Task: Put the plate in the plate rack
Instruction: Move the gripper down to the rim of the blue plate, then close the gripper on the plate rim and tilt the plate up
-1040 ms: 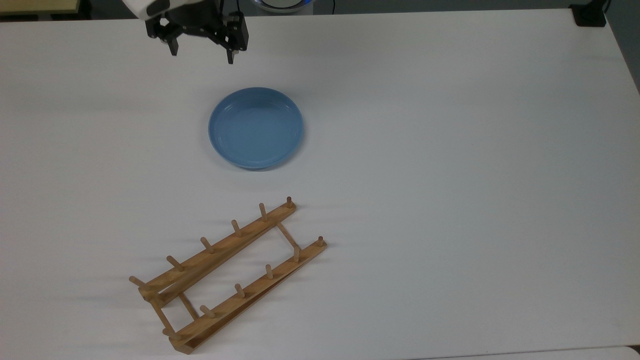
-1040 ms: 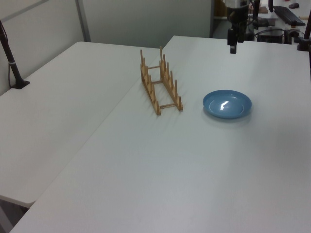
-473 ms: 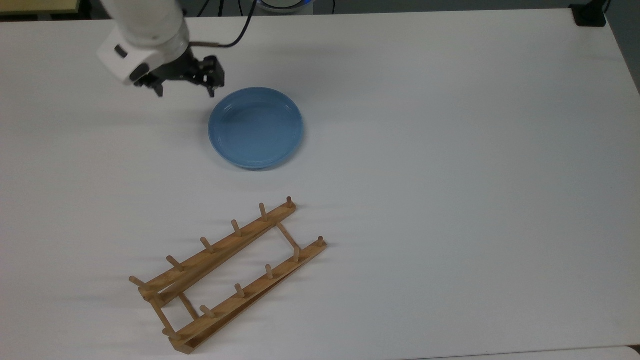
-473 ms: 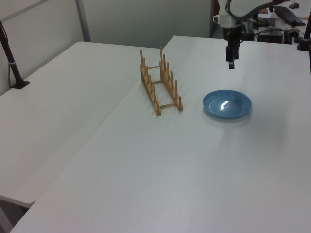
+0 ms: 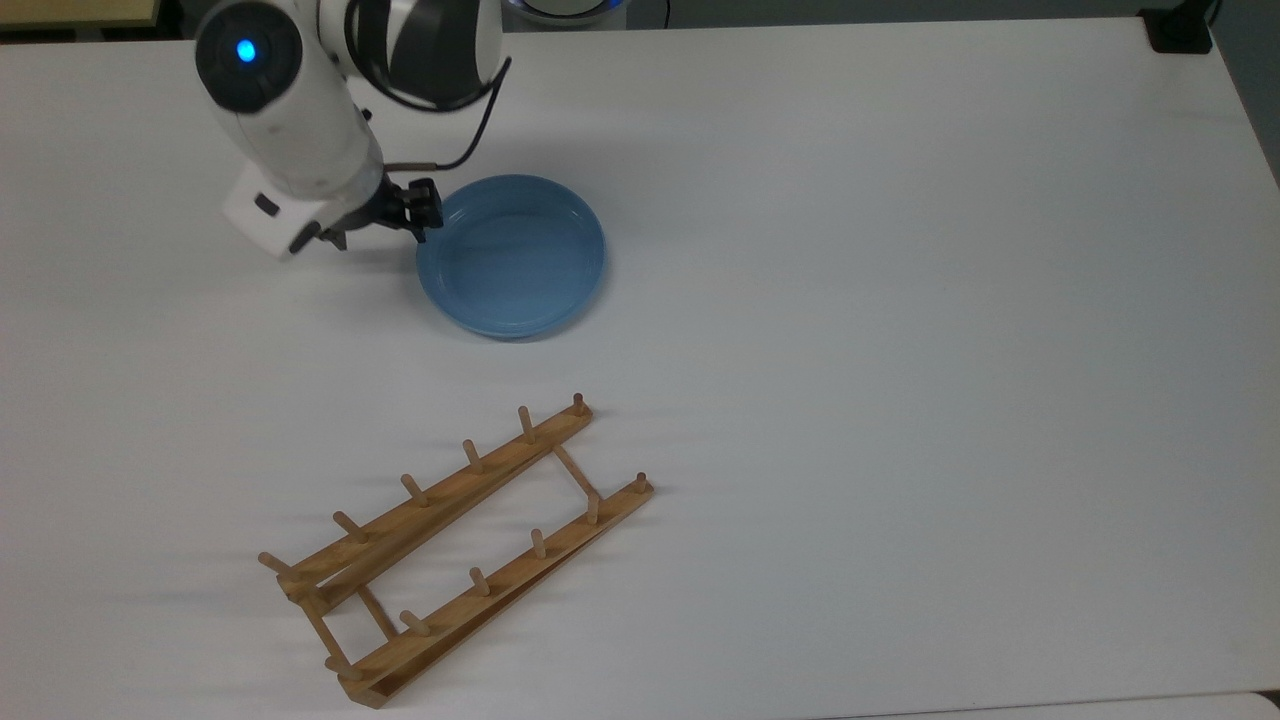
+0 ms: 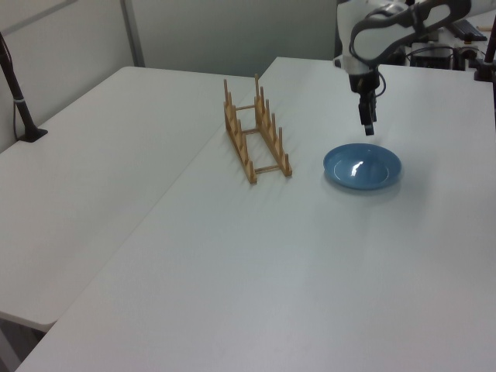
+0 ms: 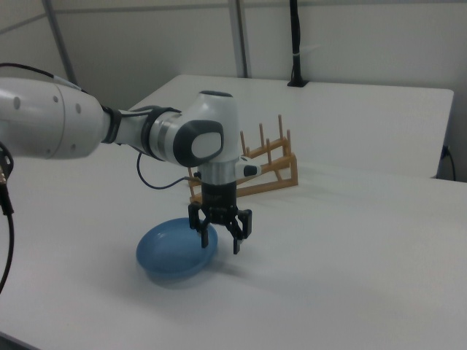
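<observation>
While fingers (image 7: 234, 235) draw together, gripper (image 7: 221, 237) poised over light-blue plate (image 5: 512, 255) rim; wooden plate rack (image 5: 455, 545) well apart on table (image 5: 900, 300).

The white table (image 5: 900, 300) bears the plate (image 5: 512, 255) and the plate rack (image 5: 455, 550), apart.
</observation>
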Robot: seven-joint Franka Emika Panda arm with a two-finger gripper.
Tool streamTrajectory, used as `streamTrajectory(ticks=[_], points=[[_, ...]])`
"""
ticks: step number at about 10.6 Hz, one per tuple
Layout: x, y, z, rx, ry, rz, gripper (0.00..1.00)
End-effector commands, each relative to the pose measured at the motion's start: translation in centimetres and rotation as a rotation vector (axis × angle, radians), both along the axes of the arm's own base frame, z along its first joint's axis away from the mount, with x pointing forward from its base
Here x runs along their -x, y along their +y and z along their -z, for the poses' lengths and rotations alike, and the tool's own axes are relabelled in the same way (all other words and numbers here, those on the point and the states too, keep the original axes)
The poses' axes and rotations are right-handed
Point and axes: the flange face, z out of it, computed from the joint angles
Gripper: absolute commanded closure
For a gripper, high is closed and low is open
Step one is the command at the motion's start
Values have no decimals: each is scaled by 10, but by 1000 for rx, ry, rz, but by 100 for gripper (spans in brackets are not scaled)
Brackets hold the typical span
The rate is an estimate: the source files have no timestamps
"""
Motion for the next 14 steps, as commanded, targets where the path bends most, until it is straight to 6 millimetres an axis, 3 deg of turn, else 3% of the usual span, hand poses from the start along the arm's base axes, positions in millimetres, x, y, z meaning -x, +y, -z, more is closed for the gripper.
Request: streamTrajectory(ticks=[1,4,7,8,10,11,14], points=[[-8,14,30,-5,-15,-55,43],[-11,32,37,-12,-10,-74,78],[-15,45,31,-16,-20,-89,99],[-16,45,21,-17,-30,-94,100],[-18,46,-20,-17,-95,-98,100],[-16,46,-50,-16,-143,-99,100],[-4,47,-170,-9,-357,-100,100]])
